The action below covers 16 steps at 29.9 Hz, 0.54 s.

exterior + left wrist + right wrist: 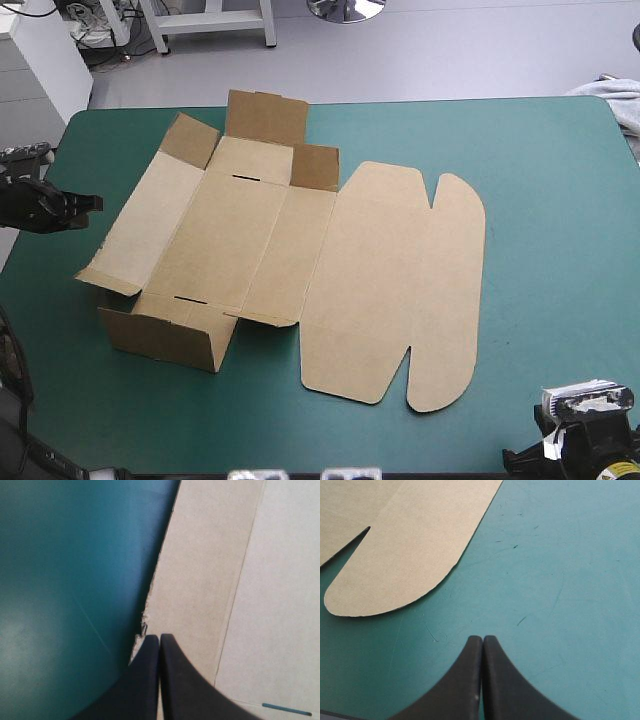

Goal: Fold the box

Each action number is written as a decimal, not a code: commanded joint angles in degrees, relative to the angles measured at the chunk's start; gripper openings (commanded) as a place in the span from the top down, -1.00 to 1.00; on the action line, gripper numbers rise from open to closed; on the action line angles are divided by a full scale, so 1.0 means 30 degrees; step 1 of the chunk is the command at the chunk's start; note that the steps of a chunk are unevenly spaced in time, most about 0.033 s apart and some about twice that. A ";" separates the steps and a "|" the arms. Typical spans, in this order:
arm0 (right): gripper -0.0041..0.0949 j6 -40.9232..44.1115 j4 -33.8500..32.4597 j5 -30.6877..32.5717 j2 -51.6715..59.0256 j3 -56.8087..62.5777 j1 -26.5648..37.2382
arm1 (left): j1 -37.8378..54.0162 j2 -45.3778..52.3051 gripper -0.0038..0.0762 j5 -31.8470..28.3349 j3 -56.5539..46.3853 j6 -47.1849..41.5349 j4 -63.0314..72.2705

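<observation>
The brown box (250, 250) lies in the middle of the table, part folded. Its near-left wall (160, 340) and the far flaps (265, 115) stand up, while the left side panel (140, 230) and the wide lid (400, 290) with rounded tabs lie flat. My left gripper (88, 203) is shut and holds nothing, off the box's left side; in its wrist view the gripper (160, 637) points at the side panel's torn edge (145, 617). At the table's near right corner my right gripper (482, 639) is shut over bare cover, a rounded lid tab (405, 555) lying ahead of it.
A pale grey cloth (615, 100) lies beyond the table's far right corner. Teal-green cover (560, 250) stretches right of the lid and along the near edge.
</observation>
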<state>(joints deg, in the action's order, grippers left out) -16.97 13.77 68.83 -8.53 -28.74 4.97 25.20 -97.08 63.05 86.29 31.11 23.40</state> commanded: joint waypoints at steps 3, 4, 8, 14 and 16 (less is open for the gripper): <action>0.96 -0.0096 0.0252 -0.1099 -0.0296 -0.0402 -0.0061 | 0.0956 -0.0059 0.93 0.0588 0.0622 0.2362 0.2241; 0.96 -0.0065 0.0237 -0.1099 -0.0296 -0.0402 -0.0061 | 0.0956 -0.0153 0.93 0.0588 0.0622 0.2362 0.2246; 0.96 -0.0020 0.0206 -0.1099 -0.0296 -0.0402 -0.0061 | 0.0956 -0.0394 0.93 -0.0002 0.0622 0.2549 0.2282; 0.96 -0.0020 0.0206 -0.1099 -0.0296 -0.0402 -0.0061 | 0.0956 -0.0402 0.75 -0.0303 0.0622 0.3038 0.2208; 0.96 -0.0020 0.0206 -0.1099 -0.0296 -0.0402 -0.0061 | 0.0956 -0.0458 0.50 -0.0303 0.0622 0.3348 0.2216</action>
<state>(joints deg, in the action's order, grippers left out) -16.92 13.77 68.83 -8.53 -28.74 4.97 27.97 -100.83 63.24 86.34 40.20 27.54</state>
